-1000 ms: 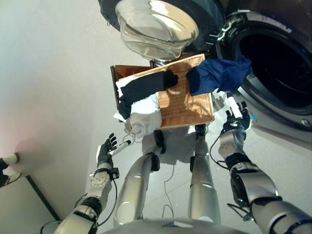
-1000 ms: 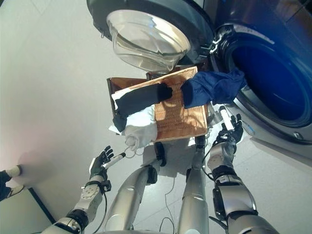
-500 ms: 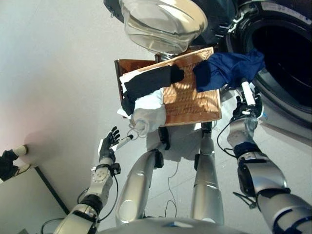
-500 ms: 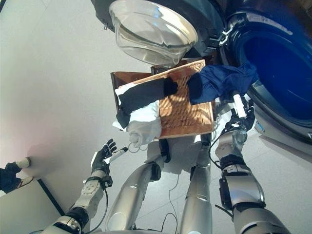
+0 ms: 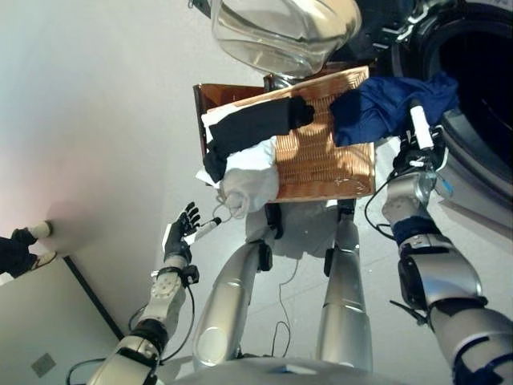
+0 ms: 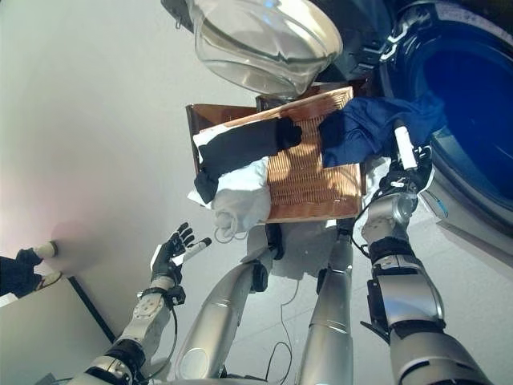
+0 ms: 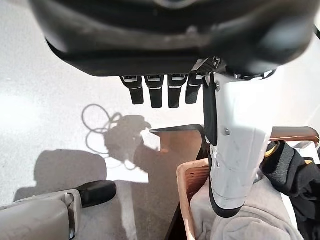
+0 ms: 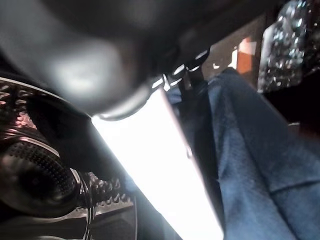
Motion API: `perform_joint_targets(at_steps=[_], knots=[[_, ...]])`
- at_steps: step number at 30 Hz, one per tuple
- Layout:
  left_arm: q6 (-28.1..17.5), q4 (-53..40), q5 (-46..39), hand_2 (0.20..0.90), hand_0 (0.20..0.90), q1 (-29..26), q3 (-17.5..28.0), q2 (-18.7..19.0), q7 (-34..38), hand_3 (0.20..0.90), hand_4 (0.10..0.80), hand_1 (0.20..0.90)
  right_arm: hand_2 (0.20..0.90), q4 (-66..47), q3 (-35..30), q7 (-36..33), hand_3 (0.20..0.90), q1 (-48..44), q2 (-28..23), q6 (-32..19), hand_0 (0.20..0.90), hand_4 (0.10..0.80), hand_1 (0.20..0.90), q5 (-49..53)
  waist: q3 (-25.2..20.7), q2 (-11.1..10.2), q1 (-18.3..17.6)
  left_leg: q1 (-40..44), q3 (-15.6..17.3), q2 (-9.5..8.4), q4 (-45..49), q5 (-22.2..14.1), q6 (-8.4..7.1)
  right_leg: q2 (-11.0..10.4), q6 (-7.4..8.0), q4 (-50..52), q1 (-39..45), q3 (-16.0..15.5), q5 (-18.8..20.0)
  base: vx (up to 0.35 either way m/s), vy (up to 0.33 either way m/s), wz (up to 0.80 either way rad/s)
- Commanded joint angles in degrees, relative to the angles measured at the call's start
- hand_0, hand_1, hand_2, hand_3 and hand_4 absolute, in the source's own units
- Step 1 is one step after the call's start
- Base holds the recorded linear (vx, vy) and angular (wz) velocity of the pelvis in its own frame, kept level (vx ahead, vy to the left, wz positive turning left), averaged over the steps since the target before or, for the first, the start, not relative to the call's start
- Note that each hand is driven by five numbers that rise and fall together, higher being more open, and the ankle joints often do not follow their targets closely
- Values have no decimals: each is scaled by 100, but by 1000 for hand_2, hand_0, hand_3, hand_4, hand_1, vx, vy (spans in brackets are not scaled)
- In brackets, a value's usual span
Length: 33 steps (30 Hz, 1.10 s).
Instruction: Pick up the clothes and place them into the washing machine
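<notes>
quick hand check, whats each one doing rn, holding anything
Left hand: open, fingers spread, holding nothing, low beside the woven wicker basket.
Right hand: at the dark blue garment; whether it grips cannot be told.

Head views were bright, evenly lit; pale grey floor (image 5: 96,120) looked washed out, with faint pink tint at left. Strong glare sat on clear domed glass of washer door (image 5: 284,32). Woven copper-brown basket (image 5: 321,156) gleamed in stripes. Straight lines bowed near edges. Left wrist view showed crisp dark shadows on floor. Right wrist view was dim, blurred; white thumb cover (image 8: 160,165) blown out.
</notes>
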Motion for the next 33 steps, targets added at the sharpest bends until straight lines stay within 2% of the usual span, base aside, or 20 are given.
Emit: perform_joint_targets(at_steps=[1,13,14,15,16,33], knots=[[-220,-307,-39,900,900,531,271,649,50,900,800,900,900,-469,303,205,900,-225,-428,-219,900,800,900,77,-257,270,145,28,-357,82,-963,776,-523,349,-322,1125,24,-306,-987,-10,-2,5],[-177,-81,-39,900,900,465,331,672,48,900,800,900,900,-620,437,372,900,-796,-550,-264,900,800,900,252,-336,231,193,-136,-390,143,-786,717,-517,362,-355,1383,-163,-349,-1085,0,-2,2],[-186,-71,-53,900,900,466,336,675,52,900,800,900,647,-656,439,375,647,-843,-572,-287,647,620,647,271,-350,228,195,-134,-392,145,-788,710,-517,366,-357,1399,-172,-347,-1088,0,0,0],[-181,-70,-74,900,900,460,336,668,44,900,800,900,453,-698,435,370,453,-876,-591,-307,453,480,453,286,-358,228,196,-136,-389,146,-776,705,-517,369,-360,1410,-180,-345,-1096,0,0,0],[-181,-57,-83,900,900,450,334,659,48,900,800,900,200,-705,441,367,200,-908,-617,-315,200,300,200,270,-360,225,196,-144,-384,153,-756,703,-517,369,-362,1428,-189,-346,-1097,0,0,0],[-182,76,-49,900,900,436,329,611,120,900,800,900,200,-802,332,-101,200,-685,-722,-374,200,300,200,-280,-436,250,127,-48,-339,156,-846,717,-506,403,-351,1448,-150,-337,-1107,1,2,-1]])
